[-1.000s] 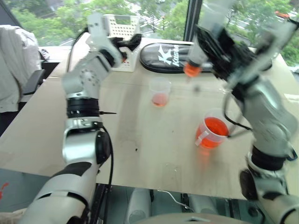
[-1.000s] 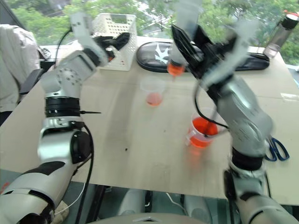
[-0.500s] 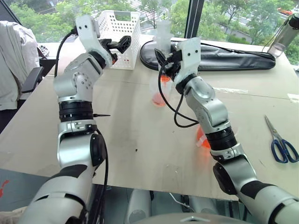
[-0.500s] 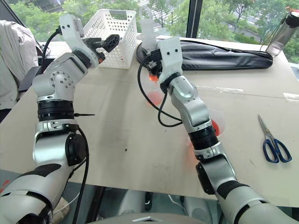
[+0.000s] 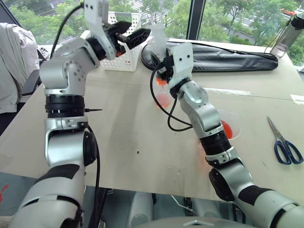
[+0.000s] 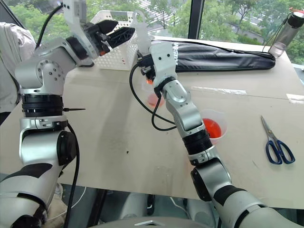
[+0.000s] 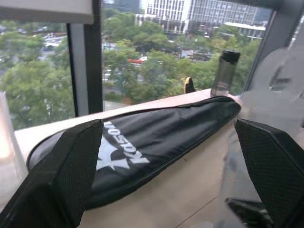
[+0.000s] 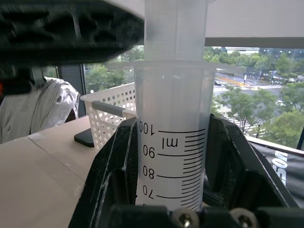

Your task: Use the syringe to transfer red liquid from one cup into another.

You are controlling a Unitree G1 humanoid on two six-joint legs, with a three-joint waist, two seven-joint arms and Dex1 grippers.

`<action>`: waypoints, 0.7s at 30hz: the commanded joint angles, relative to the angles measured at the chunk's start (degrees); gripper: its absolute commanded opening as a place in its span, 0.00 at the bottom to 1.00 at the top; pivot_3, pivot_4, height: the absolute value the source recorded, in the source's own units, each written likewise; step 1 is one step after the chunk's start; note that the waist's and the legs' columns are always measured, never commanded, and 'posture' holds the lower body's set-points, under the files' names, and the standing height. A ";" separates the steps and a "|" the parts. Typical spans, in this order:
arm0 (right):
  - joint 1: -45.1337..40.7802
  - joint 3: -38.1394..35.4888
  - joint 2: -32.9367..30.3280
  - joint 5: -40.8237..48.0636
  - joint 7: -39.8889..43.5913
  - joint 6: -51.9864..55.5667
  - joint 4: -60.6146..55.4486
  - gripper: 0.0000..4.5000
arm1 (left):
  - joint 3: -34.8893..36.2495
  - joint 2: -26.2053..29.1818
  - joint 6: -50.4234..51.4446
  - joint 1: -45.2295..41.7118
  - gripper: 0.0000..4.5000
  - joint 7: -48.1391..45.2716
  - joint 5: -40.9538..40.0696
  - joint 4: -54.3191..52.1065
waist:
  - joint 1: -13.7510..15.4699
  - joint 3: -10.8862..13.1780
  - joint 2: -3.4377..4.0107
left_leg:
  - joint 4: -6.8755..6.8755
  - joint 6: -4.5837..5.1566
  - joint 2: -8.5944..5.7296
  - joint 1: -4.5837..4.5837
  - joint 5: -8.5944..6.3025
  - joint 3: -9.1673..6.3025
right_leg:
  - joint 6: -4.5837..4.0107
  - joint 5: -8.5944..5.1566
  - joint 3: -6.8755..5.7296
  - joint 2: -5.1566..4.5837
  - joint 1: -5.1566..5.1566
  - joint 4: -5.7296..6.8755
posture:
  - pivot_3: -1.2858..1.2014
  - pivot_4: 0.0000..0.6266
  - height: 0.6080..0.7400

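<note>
Tabletop (image 5: 142,142): syringe (image 8: 173,142) upright, clamped between right jaws; left jaws spread nearby.

A clear syringe (image 8: 173,137) printed with black graduation marks is seen, with an orange-red tint at its tip. Orange-red liquid (image 6: 213,128) is noted in a clear handled cup (image 6: 219,118), and a paler red in a smaller clear cup (image 6: 153,98). A white lattice-patterned basket (image 6: 113,50) and a black bag (image 6: 223,50) bearing white lettering are recorded. Blue-handled scissors (image 6: 276,145) are observed on a beige table (image 6: 118,142). Both grippers' fingers (image 7: 78,166) are black.
</note>
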 commanded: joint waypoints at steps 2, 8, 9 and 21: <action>-0.68 0.72 1.96 -1.30 -0.35 -1.33 -1.11 0.33 | 0.92 0.06 2.54 -3.98 1.00 -1.13 -1.79 -1.15 | -0.02 0.00 0.00 | 0.00 0.00 0.00 0.00 0.00 0.00 | 0.00 0.00 0.00 0.00 0.00 0.01 | 0.52 0.24 0.88; -0.82 1.12 2.22 -2.69 -0.90 -1.14 -0.53 0.33 | 0.41 0.50 4.36 -5.93 1.00 -1.39 -0.42 0.09 | -0.08 0.00 0.00 | 0.02 0.00 0.00 0.00 0.00 -0.02 | 0.00 0.00 0.00 0.00 0.00 0.04 | 0.52 0.24 0.88; -0.86 1.17 2.25 -2.89 -1.00 -1.07 -0.37 0.33 | 0.39 0.25 4.19 -6.31 1.00 -1.15 -0.14 0.60 | -0.07 0.00 0.00 | 0.02 0.00 0.00 0.00 0.00 -0.02 | 0.00 0.00 0.00 0.01 0.00 0.04 | 0.52 0.24 0.88; -1.87 -0.02 2.68 -2.92 -2.44 0.46 -0.98 0.33 | -3.38 8.08 12.12 -3.05 1.00 -11.73 -1.28 -4.07 | -1.05 0.00 0.00 | 0.00 0.00 0.01 -0.01 0.00 -0.03 | 0.00 0.00 0.00 0.01 -0.02 0.06 | 0.52 0.24 0.88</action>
